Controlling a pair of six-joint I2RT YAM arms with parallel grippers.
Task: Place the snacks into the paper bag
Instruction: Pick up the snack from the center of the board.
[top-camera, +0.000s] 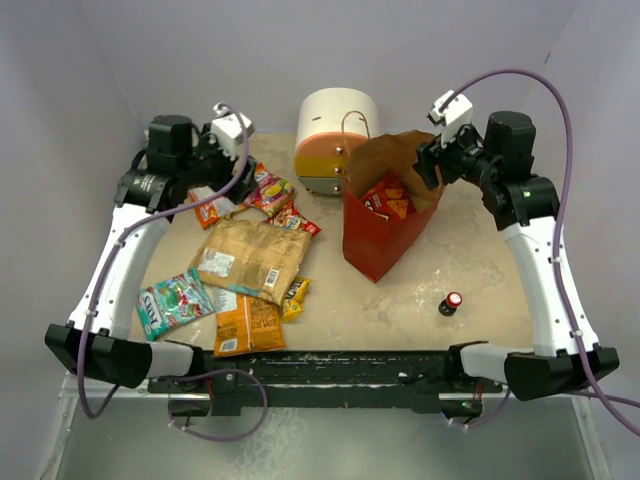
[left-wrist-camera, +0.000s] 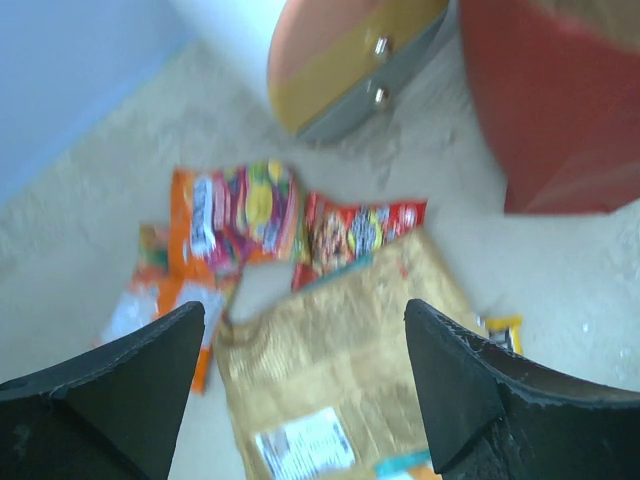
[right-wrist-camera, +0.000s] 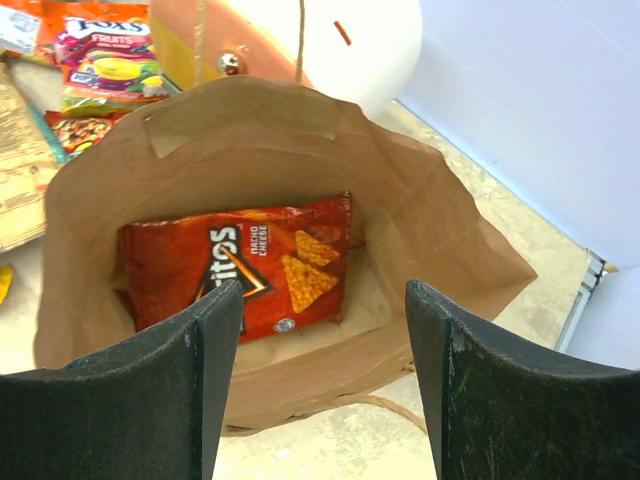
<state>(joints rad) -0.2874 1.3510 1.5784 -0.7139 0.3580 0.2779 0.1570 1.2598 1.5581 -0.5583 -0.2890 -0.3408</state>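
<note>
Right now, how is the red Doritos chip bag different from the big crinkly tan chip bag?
The red Doritos chip bag sits inside the brown paper bag; the big crinkly tan chip bag lies outside on the table. The Doritos bag is bright red with orange chips pictured; the tan bag is golden-brown with a white label. The tan bag looks bigger than the Doritos bag. Both are flat snack packets.

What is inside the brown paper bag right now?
One red Doritos packet lies inside the tall brown paper bag. No other snack shows there. The bag floor beneath the packet is covered, so anything under it cannot be seen.
</note>
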